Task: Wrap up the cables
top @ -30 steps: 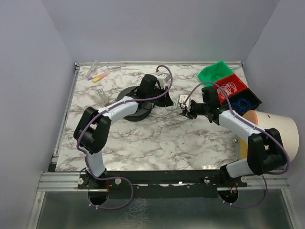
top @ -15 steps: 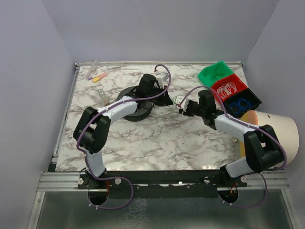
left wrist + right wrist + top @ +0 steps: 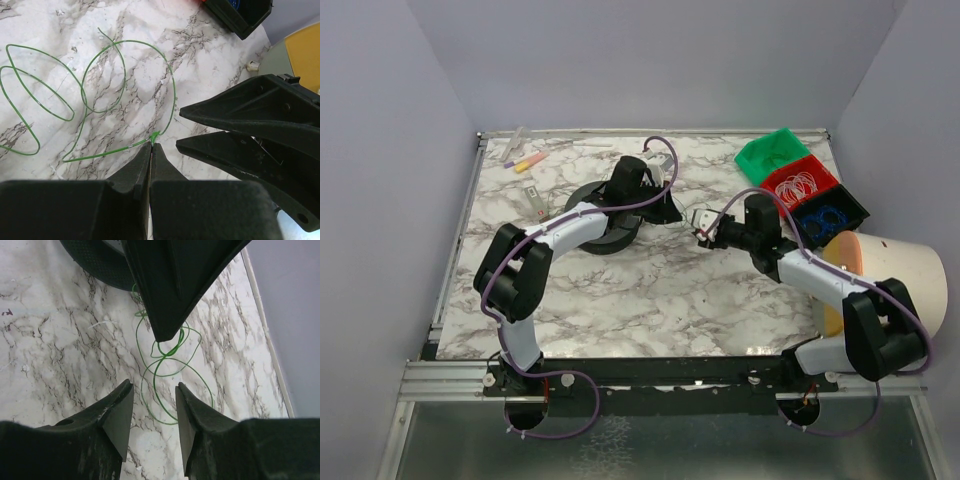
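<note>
Cable (image 3: pixel 174 97) stays pinched in closed left end effector (image 3: pixel 151 146); right end effector (image 3: pixel 153 388) half-open, empty.

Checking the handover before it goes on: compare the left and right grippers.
The left gripper has its fingers shut; the right gripper has its fingers apart. The left gripper pinches the green wire at its tips; the right gripper holds nothing, and the wire's loops hang in the air past its tips. Both are black and face each other mid-table.
</note>
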